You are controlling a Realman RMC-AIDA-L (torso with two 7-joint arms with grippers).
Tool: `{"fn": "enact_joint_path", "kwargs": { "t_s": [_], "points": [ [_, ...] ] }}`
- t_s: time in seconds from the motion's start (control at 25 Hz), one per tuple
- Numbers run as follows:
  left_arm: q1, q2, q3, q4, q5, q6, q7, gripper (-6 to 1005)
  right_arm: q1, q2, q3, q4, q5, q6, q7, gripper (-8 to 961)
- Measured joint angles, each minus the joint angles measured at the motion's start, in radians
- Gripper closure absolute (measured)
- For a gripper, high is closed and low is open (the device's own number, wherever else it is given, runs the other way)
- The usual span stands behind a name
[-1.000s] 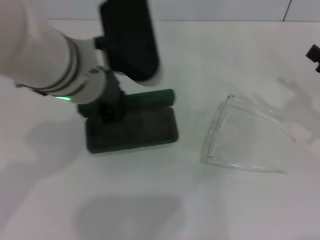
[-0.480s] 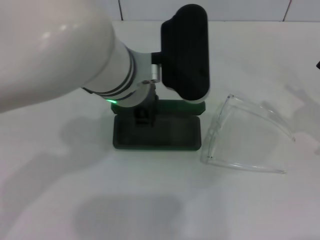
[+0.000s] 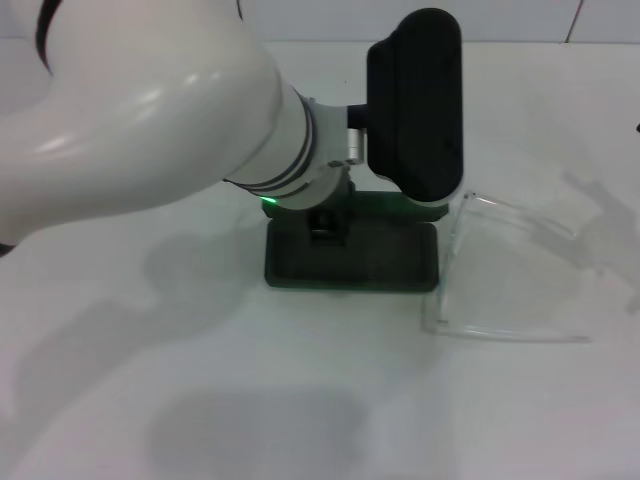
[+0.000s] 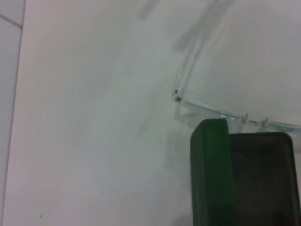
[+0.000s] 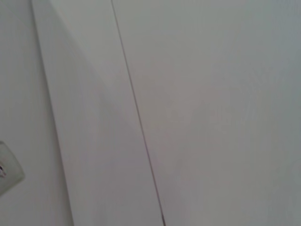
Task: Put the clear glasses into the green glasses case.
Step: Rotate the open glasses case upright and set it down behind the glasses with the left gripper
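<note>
While the left gripper (image 3: 325, 228) sits at the open green glasses case (image 3: 352, 258), its grip unreadable, the clear glasses (image 3: 510, 275) touch the case's right end. Steady the case; avoid shoving the glasses. The right gripper is out of view.

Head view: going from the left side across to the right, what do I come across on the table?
The robot's big white left arm → the open green glasses case → the clear glasses, lying right beside the case.

Worktop (image 3: 300, 400): I'm seeing a plain white surface carrying everything.
Wall (image 3: 300, 20): white panels are running along its far edge.
</note>
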Motion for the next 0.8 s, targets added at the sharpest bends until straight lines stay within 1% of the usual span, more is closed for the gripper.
{"fn": "enact_joint_path", "kwargs": {
  "t_s": [0.16,0.44,0.8],
  "points": [
    [-0.010,-0.001,0.012,-0.016,-0.021,-0.021,-0.002,759,0.003,0.000,0.000,0.000,0.010,-0.027,0.000,97],
    [-0.014,-0.001,0.037,-0.047,-0.029,-0.074,-0.013,752,-0.003,0.002,0.000,0.000,0.011,-0.035,-0.001,98],
    [-0.022,0.000,0.036,-0.073,-0.023,-0.082,-0.038,744,-0.011,0.003,0.002,0.002,0.021,-0.054,-0.001,97]
  ]
}}
